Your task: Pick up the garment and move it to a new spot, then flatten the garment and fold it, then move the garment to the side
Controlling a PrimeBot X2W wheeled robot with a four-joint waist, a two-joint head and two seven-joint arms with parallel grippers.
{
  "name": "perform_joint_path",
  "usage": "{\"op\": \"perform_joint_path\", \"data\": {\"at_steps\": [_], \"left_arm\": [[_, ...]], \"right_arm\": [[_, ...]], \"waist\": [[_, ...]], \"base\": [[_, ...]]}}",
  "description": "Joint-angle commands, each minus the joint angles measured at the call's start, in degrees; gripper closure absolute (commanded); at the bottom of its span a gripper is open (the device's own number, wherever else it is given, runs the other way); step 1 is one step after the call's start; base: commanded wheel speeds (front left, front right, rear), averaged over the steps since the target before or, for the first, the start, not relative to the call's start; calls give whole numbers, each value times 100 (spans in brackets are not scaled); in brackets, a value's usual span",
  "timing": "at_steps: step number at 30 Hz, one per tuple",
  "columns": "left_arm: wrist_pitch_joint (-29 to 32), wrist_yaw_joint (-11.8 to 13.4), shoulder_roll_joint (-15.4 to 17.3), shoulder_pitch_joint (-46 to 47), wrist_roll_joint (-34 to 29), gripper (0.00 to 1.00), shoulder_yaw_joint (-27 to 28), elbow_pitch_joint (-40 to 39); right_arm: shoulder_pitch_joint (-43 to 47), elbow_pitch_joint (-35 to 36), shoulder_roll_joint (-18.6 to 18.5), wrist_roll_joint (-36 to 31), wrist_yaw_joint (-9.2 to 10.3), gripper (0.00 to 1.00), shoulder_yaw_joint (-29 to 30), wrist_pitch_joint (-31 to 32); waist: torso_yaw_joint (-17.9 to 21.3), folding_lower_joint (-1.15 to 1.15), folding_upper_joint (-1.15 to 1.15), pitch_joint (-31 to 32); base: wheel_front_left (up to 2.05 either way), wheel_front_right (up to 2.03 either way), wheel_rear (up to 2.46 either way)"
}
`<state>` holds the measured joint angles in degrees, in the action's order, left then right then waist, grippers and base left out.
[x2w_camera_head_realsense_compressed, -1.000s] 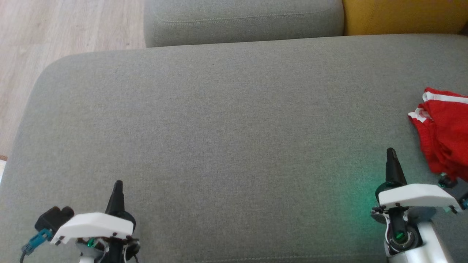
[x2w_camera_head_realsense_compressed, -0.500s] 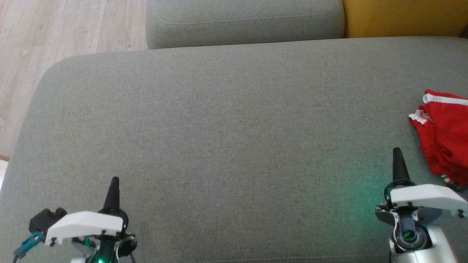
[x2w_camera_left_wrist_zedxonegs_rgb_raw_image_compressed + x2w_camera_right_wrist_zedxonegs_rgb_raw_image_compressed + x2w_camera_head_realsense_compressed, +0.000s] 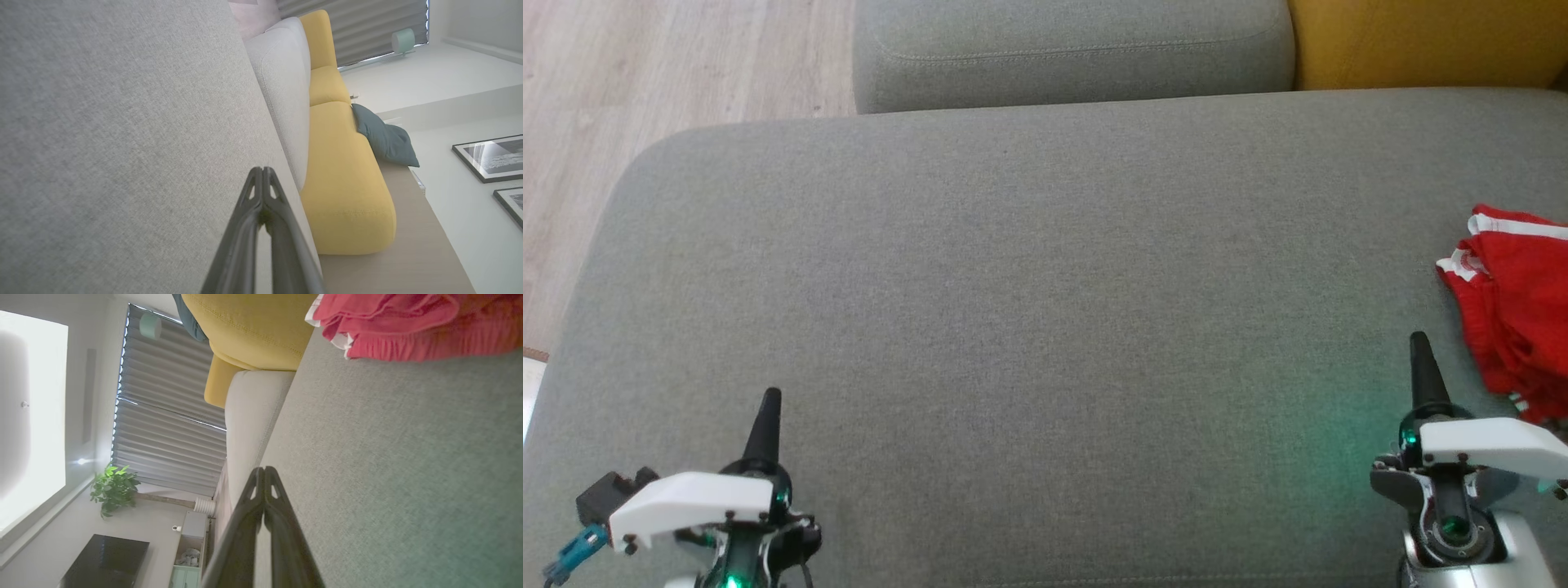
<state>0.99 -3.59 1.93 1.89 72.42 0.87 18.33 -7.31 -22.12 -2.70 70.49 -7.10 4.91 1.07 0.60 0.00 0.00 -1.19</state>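
Now left gripper and right gripper are closed, empty; both should stay shut and draw back, the garment already folded and set aside.

You have the wide grey seat cushion as open fabric between the left pincer and the right pincer, both pressed shut near its front edge. The one thing lying on it is the folded red garment, at the far right, near the right pincer's tip. Behind the seat, the grey backrest and a yellow cushion block the way; on the robot's left the seat rounds off to wooden floor.
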Motion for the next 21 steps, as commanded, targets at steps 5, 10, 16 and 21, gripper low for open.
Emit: {"op": "perform_joint_path", "data": {"at_steps": [5, 10, 16, 21], "left_arm": [[114, -123, 79, 352, 417, 100, 252, -264], [199, -175, 82, 367, 721, 100, 313, -295], [300, -237, 86, 386, 1085, 100, 385, -333], [384, -289, 89, 401, 1388, 100, 446, -365]], "right_arm": [[-72, 344, -20, 469, -31, 100, -23, 116], [-36, 434, -19, 800, -32, 100, 13, 199], [7, 543, -19, 1196, -34, 100, 56, 298], [43, 634, -19, 1526, -36, 100, 92, 381]], "waist": [[-11, 0, 0, 18], [-20, 0, 0, 35], [-32, 0, 0, 54], [-41, 0, 0, 70]], "base": [[0, 0, 0], [0, 0, 0], [0, 0, 0], [0, 0, 0]]}}
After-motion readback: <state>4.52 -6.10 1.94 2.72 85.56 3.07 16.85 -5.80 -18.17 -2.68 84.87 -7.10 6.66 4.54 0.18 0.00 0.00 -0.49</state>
